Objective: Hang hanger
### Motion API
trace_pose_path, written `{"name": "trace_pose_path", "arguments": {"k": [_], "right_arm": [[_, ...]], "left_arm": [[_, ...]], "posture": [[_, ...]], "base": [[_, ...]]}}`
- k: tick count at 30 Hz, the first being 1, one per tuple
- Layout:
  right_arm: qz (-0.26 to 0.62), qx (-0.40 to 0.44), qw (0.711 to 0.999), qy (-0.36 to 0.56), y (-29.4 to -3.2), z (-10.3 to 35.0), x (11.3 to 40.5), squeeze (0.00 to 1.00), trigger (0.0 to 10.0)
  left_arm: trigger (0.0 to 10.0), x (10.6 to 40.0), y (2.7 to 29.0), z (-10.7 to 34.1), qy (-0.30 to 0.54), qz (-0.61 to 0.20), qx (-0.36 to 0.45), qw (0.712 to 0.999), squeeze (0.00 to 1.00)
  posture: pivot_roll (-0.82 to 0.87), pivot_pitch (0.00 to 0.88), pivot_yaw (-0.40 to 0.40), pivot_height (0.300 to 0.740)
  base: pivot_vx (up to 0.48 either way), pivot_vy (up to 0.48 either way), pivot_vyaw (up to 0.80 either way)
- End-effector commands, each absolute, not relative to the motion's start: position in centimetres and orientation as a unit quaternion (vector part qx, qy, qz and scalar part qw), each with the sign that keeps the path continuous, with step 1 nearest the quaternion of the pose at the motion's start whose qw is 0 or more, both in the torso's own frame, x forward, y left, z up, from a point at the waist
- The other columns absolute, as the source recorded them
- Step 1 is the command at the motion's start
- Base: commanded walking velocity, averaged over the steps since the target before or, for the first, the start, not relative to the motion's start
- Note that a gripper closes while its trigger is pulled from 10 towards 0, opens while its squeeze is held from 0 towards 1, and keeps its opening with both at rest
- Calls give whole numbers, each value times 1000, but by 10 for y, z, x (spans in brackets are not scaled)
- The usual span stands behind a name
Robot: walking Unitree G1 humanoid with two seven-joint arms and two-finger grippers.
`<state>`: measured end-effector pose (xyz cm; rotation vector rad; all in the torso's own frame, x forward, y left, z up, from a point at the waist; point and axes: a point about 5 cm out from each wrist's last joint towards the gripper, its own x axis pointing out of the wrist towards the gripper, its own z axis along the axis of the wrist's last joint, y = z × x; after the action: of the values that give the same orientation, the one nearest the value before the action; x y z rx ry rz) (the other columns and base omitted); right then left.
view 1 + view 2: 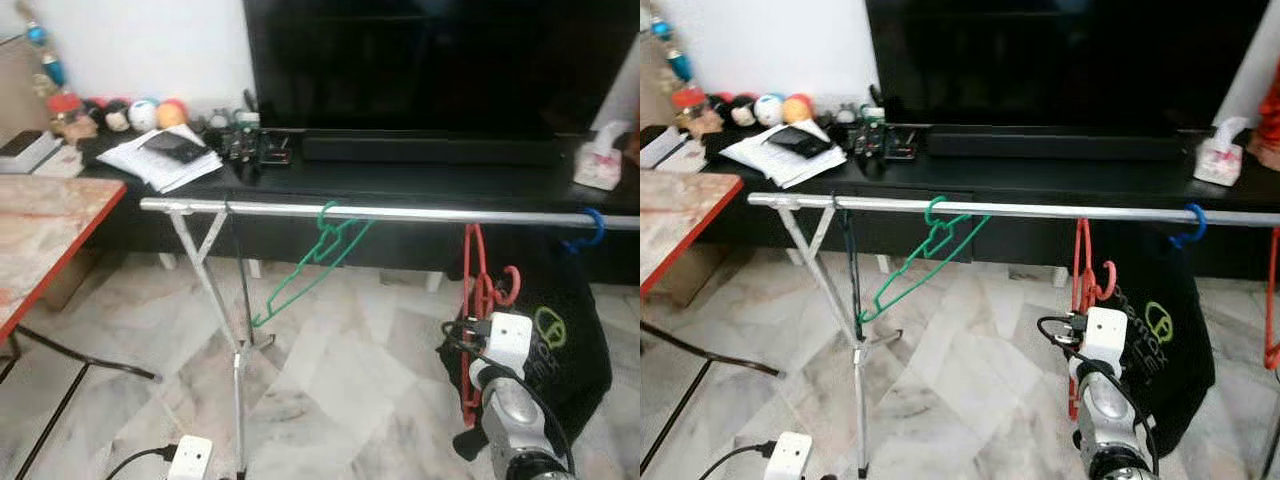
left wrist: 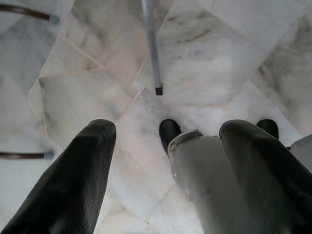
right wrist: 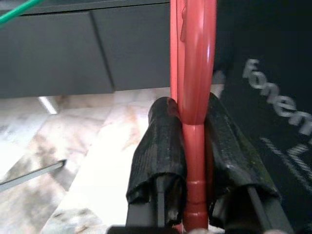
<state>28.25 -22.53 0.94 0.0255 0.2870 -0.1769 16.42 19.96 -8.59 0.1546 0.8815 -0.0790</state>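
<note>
A red hanger (image 1: pixel 474 300) is held with its hook free at the silver rail (image 1: pixel 400 213) of a drying rack, right of the middle. My right gripper (image 3: pixel 187 146) is shut on the hanger's lower part, its black fingers (image 3: pixel 158 146) pressing it from both sides; the right arm (image 1: pixel 505 400) rises from the lower right. A green hanger (image 1: pixel 310 265) hangs tilted on the rail near the middle. A blue hook (image 1: pixel 588 228) sits on the rail at the right, with a black garment (image 1: pixel 570 340) below it. My left gripper (image 2: pixel 163 141) points down at the floor, open and holding nothing.
Behind the rack stands a black TV cabinet (image 1: pixel 420 180) with a large TV (image 1: pixel 430 60), papers, balls and a tissue box (image 1: pixel 600 160). A red-edged table (image 1: pixel 40 240) is at the left. A white part of my left arm is above the marble floor by the rack's legs (image 1: pixel 238 380).
</note>
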Motion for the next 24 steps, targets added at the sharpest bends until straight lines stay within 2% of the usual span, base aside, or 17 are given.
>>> {"name": "trace_pose_path", "arguments": {"k": [1,7,15,24], "right_arm": [[-81,17,987,137,-220,13,288,0,10000],[-84,22,986,140,-220,12,287,0,10000],[-86,27,986,141,-221,12,288,0,10000],[-86,24,986,137,-221,14,289,0,10000]], "left_arm": [[10000,161,205,-87,434,-38,80,896,0],[10000,161,204,-87,433,-41,79,897,0],[10000,161,204,-87,433,-42,78,897,0],[10000,161,203,-87,433,-42,79,897,0]], "posture": [[-105,0,-2,740],[-105,0,-2,740],[-102,0,-5,740],[-101,0,-4,740]], "base": [[0,0,0],[0,0,0],[0,0,-603],[55,0,0]]}}
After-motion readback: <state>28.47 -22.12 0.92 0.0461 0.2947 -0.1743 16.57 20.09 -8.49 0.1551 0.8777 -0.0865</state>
